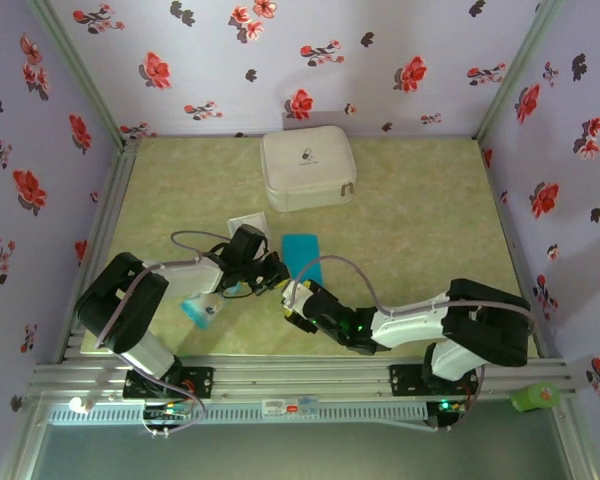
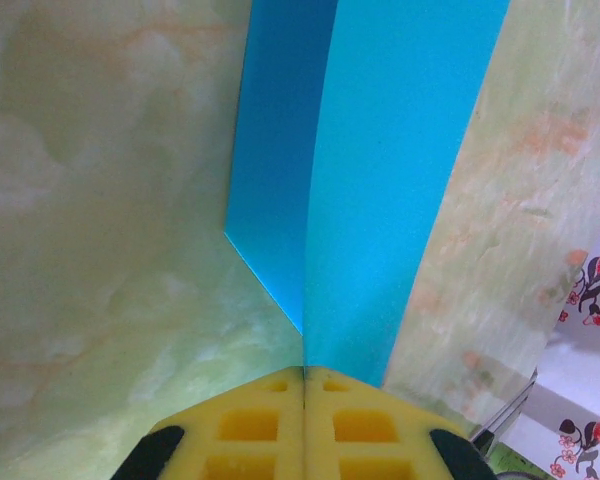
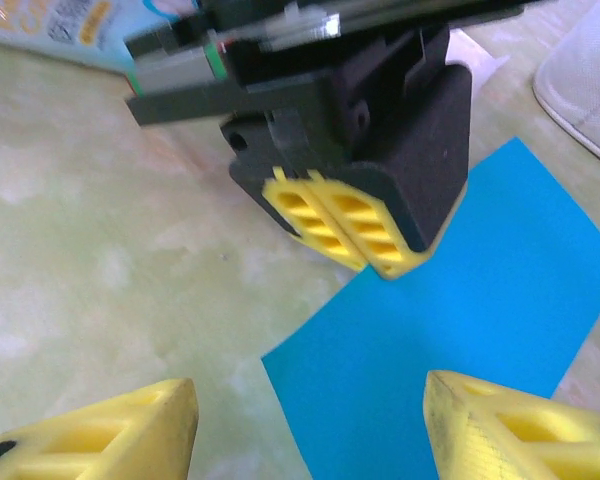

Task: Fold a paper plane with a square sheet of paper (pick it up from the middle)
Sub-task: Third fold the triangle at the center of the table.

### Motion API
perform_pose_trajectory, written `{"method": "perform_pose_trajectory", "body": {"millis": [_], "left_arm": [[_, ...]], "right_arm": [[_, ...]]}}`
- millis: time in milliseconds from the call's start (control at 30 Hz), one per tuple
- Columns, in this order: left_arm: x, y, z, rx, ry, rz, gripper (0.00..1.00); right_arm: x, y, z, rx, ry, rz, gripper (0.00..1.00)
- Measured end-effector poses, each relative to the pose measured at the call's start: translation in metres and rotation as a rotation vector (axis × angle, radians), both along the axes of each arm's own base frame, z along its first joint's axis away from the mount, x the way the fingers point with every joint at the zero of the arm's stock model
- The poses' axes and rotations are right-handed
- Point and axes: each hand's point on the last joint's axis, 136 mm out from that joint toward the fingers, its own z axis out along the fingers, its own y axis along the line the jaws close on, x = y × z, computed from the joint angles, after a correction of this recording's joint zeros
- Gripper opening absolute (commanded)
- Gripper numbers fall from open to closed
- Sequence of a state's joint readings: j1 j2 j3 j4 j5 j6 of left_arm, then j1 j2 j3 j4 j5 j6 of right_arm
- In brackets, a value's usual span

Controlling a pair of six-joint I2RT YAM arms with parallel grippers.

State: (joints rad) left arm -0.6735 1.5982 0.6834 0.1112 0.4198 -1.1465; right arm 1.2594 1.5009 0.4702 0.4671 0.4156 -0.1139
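Note:
The square sheet of paper, bright blue, lies mid-table as a narrow folded strip. In the left wrist view the sheet of paper shows a crease that runs straight into the seam of the yellow pads. My left gripper is shut on the paper's near edge. The right wrist view shows the left gripper with its tips pressed together at the edge of the sheet. My right gripper stands open just in front of the paper's near corner, holding nothing.
A white zipped case sits at the back centre. A small whitish square lies behind the left gripper. A pale blue-and-white packet rests near the left arm. Patterned walls close in three sides.

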Motion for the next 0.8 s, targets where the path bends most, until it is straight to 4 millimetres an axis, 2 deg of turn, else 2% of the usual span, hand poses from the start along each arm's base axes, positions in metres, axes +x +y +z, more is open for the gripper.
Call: {"method": "perform_pose_trajectory", "body": {"millis": [167, 333, 467, 800], "left_arm": [[0.0, 0.0, 0.0, 0.0, 0.0, 0.0, 0.03], [0.0, 0.0, 0.0, 0.0, 0.0, 0.0, 0.03], [0.0, 0.0, 0.0, 0.0, 0.0, 0.0, 0.03], [0.0, 0.0, 0.0, -0.001, 0.0, 0.0, 0.03]], "right_arm": [[0.003, -0.006, -0.015, -0.062, -0.018, -0.022, 0.6], [0.008, -0.005, -0.01, -0.045, -0.051, -0.051, 0.58], [0.009, -0.004, -0.013, -0.047, -0.067, -0.065, 0.57], [0.014, -0.001, -0.007, -0.018, -0.108, -0.092, 0.45]]}}
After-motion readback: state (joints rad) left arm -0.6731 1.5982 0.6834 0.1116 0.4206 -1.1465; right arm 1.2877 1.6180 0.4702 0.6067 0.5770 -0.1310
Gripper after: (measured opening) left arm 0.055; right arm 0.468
